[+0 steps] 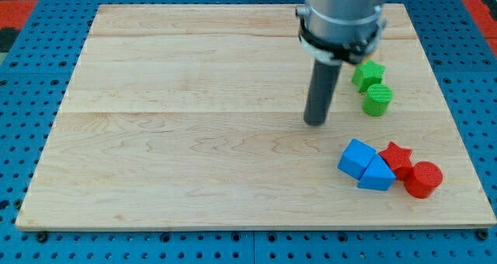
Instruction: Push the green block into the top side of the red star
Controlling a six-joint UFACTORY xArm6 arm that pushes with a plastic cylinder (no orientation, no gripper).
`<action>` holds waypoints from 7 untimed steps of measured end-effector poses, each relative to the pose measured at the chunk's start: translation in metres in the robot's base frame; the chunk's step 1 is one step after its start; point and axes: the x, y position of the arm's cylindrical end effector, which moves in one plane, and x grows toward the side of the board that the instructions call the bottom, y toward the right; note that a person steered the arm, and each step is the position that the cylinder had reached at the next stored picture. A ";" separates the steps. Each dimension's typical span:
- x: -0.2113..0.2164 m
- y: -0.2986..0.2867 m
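Camera view shows two green blocks at the board's right side, toward the view's top. The green star point(368, 74) is bright green with short blunt points; its upper edge is partly covered by the arm's grey housing point(344, 15). The green cylinder point(378, 99) stands upright, touching the green star at its lower right. Which of the two the task means cannot be told.

The red star point(397, 157) lies well below them, near the board's lower right corner. It touches a red cylinder point(423, 178) at its lower right and a blue triangular block point(377, 175) at its lower left. A blue cube point(356, 157) touches the triangular block on the view's left.

Count: two green, two red, two blue blocks; with a partly hidden yellow-orange one, at least seven in all.

My tip point(315, 123) is moving just above the wooden board point(178, 140), left of and slightly below the green cylinder, apart from every block. The arm carries no hand, only the rod, gripping nothing.
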 end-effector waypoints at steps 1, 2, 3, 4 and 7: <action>-0.082 -0.002; -0.157 0.007; -0.206 0.052; -0.222 0.080; -0.209 0.100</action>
